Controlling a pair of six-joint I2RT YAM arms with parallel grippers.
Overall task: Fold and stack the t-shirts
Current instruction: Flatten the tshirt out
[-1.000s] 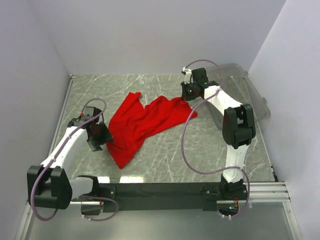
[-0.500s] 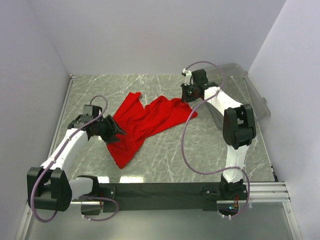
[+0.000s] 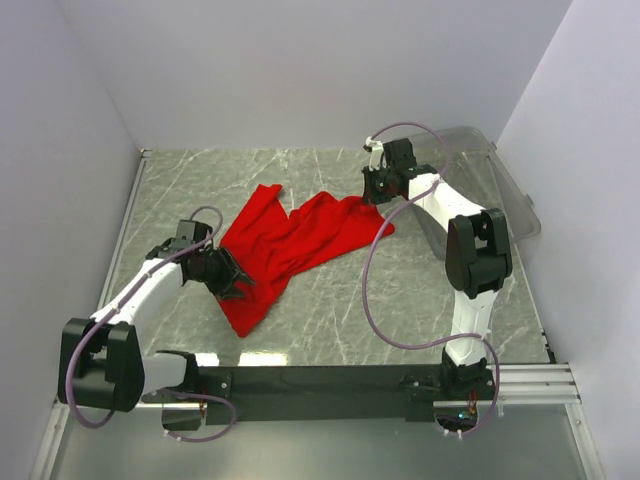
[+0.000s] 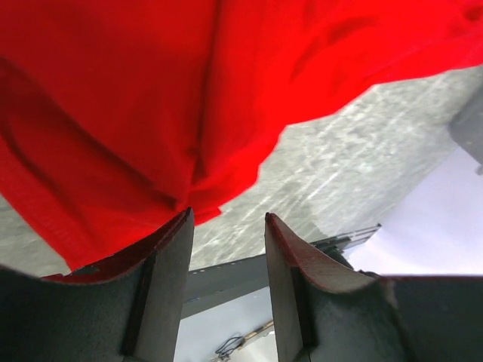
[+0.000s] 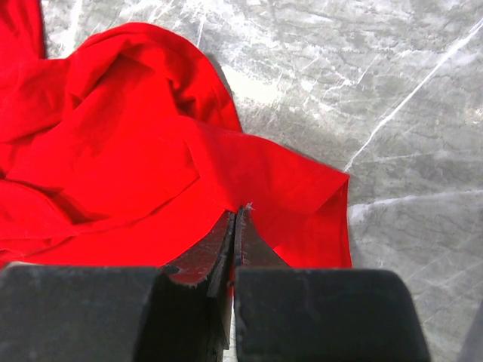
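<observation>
Left hand (image 4: 226, 220) hovers partly open above the near-left part of the red t-shirt (image 3: 290, 240). Right hand (image 5: 234, 215) pinches its far-right edge. It lies crumpled on the tabletop (image 3: 330, 320), long axis running near-left to far-right.

Table top (image 3: 330, 300): grey-green marble-pattern sheet with pale veins, a glossy patch of reflected light near its front edge, and a thin metal strip (image 3: 128, 215) along its left side. It is enclosed on three sides by plain pale lavender-white panels: back wall (image 3: 300, 70), left wall (image 3: 50, 200) and right wall (image 3: 590, 200); the lighting is even and diffuse. Clear plastic bin (image 3: 505, 185) stands at the far right corner, against the right wall.
</observation>
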